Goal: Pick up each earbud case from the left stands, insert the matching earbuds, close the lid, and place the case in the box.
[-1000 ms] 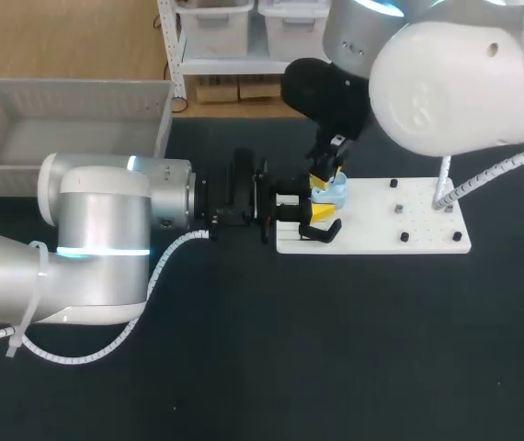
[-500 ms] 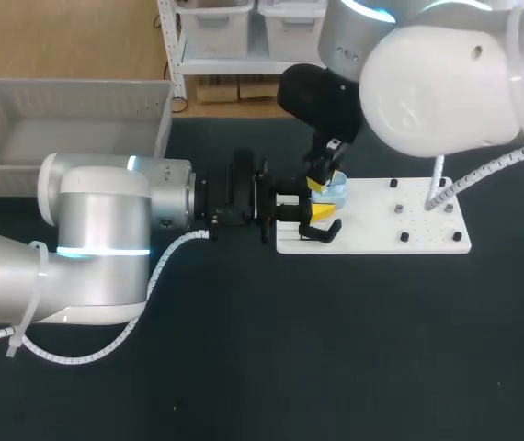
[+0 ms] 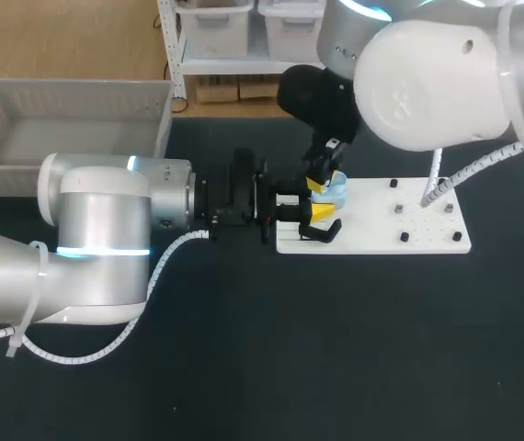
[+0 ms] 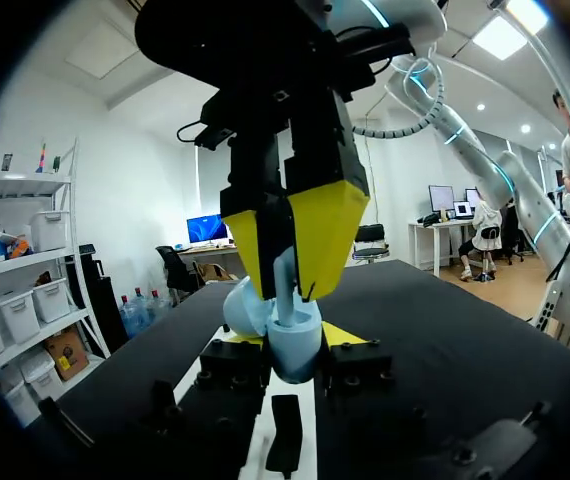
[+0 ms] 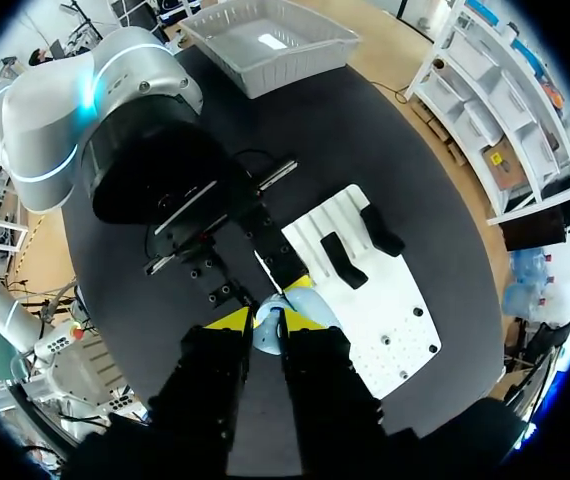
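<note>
Earbud case [image 3: 334, 193], pale blue, is off its stand and clamped between my left fingers [image 3: 322, 213], which press it from two sides over the left end of the white board [image 3: 381, 225]. My right fingers [image 4: 305, 235] come down on it from above, nearly closed. They appear to pinch a pale blue earbud [image 4: 284, 285] whose lower end sits at the mouth of the case; I cannot tell whether it is fully seated. I judge the task to be at the inserting step for this case. The pick-up is done, while finishing the earbuds, closing the lid and carrying the case over are all left. The grey box [image 3: 78, 84] stands at the far left of the dark surface [image 3: 336, 349], well apart from the case, and no case shows inside it. On the board, a black stand [image 5: 342, 260] lies just beside my left fingers with a second one next to it, and small dark pegs [image 3: 398, 209] dot the other end. As I judge it, my right fingers cover the opening and would need to lift clear before the lid can shut. The two arms are also crowded close together over the board, with the black stand close beside the case.
</note>
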